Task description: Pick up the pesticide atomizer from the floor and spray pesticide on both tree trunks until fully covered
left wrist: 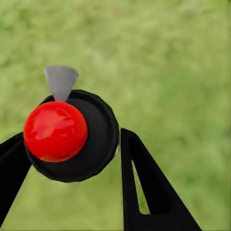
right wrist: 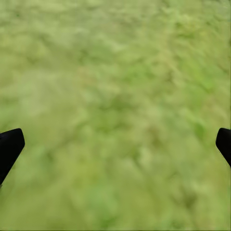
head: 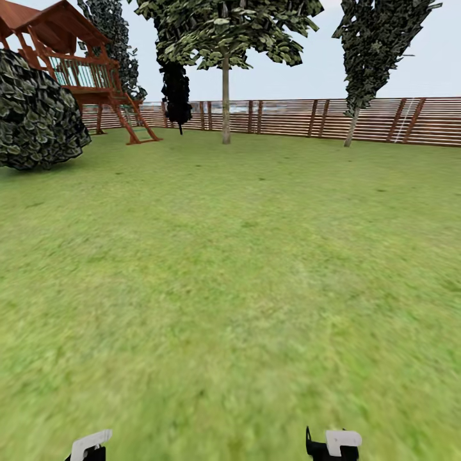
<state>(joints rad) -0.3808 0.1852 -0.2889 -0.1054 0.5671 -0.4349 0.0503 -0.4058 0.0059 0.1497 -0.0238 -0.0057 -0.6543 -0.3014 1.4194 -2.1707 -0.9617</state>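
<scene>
Green lawn (head: 230,269) fills the ground from the robot out to a reddish-brown slat fence (head: 288,118) along the far edge. Two tall trees stand in front of that fence: one with a straight pale trunk (head: 226,102) near the centre, and a second (head: 378,45) further right whose thinner trunk (head: 350,128) leans slightly. A wooden play structure (head: 77,70) stands at far left, with a dark round bush (head: 38,115) in front of it and a narrow black conical tree (head: 175,89) beside the central tree.

Left gripper (left wrist: 72,159): its black fingers (left wrist: 144,183) sit on either side of the pesticide atomizer (left wrist: 72,134), pinching it. The atomizer appears as a round black body with a glossy red cap and a small grey nozzle, seen over blurred grass. In the head view this arm's end (head: 89,445) shows at the bottom edge, well apart from both trees.

Right gripper (right wrist: 115,144): fingers (right wrist: 9,147) spread wide, nothing between them, grass beneath. Its end (head: 333,443) also shows at the bottom of the head view.
</scene>
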